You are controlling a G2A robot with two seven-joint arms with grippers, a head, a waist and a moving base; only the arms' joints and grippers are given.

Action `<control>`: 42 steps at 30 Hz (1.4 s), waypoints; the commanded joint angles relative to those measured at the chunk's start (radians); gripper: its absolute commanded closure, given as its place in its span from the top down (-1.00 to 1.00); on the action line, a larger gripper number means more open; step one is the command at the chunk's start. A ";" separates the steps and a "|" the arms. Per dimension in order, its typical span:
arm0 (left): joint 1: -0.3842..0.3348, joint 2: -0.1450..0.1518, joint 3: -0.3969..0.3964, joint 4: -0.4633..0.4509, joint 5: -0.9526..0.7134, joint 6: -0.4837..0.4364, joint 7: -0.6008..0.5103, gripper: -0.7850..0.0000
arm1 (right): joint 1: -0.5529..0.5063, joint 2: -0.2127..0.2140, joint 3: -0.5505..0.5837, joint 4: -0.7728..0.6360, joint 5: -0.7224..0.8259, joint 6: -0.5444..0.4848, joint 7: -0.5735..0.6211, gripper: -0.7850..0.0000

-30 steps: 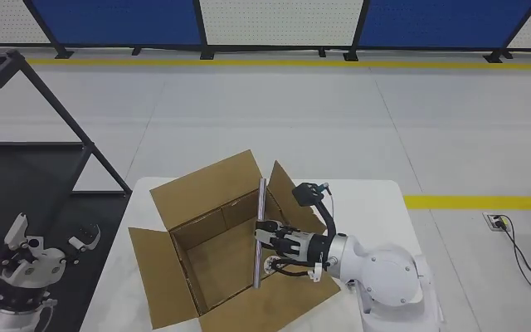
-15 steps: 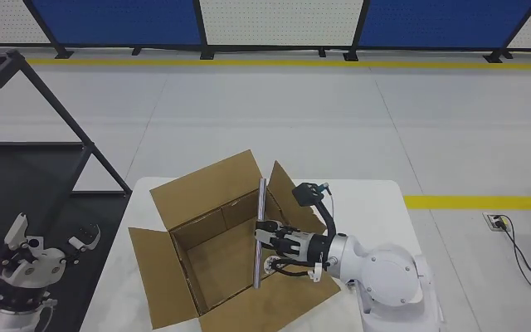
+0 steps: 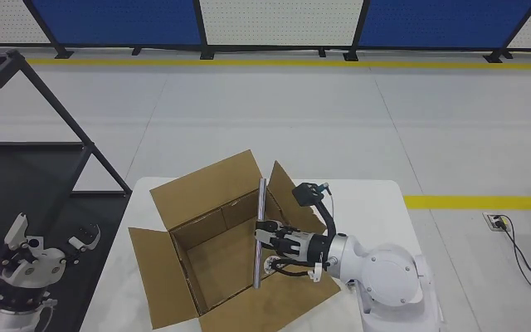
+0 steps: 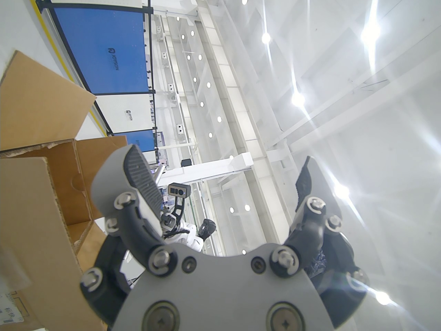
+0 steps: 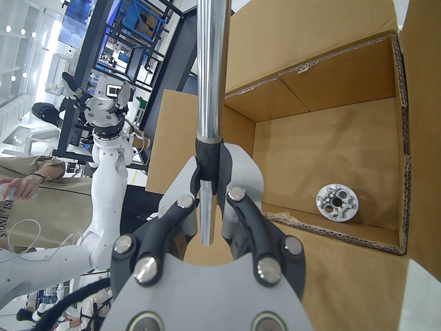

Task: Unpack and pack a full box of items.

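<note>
Left gripper (image 3: 50, 236) sits lower left of the top frame, fingers spread, holding nothing, well apart from the box (image 3: 207, 187). Box is open at centre frame; I see one round metal part (image 5: 337, 203) on its floor. Rod (image 3: 262, 199) lies over the box's opening, left of the right-hand wall, long axis up-down in frame. Right gripper (image 3: 264, 242) is clamped on it at about mid-length, its arm at lower right. My read: right arm owns the next move; keep rod parallel to that wall.

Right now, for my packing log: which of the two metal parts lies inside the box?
The round, holed metal disc, resting on the box floor. The other, the long metal rod, is clamped in the right gripper.
</note>
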 commanded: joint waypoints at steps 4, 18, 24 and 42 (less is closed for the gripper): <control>0.005 -0.001 0.007 -0.006 -0.008 0.012 0.010 1.00 | -0.014 0.001 -0.007 -0.002 0.009 -0.011 -0.033 1.00; 0.023 -0.003 0.006 -0.036 -0.028 -0.016 0.072 1.00 | -0.038 0.038 0.042 -0.031 0.130 -0.039 -0.057 -1.00; 0.025 -0.003 0.010 -0.039 -0.028 -0.019 0.076 1.00 | -0.036 0.053 0.046 -0.031 0.148 -0.035 -0.062 -1.00; 0.026 0.002 -0.030 -0.018 -0.059 -0.049 0.023 1.00 | 0.090 0.074 -0.216 0.016 -0.222 0.055 -0.188 -1.00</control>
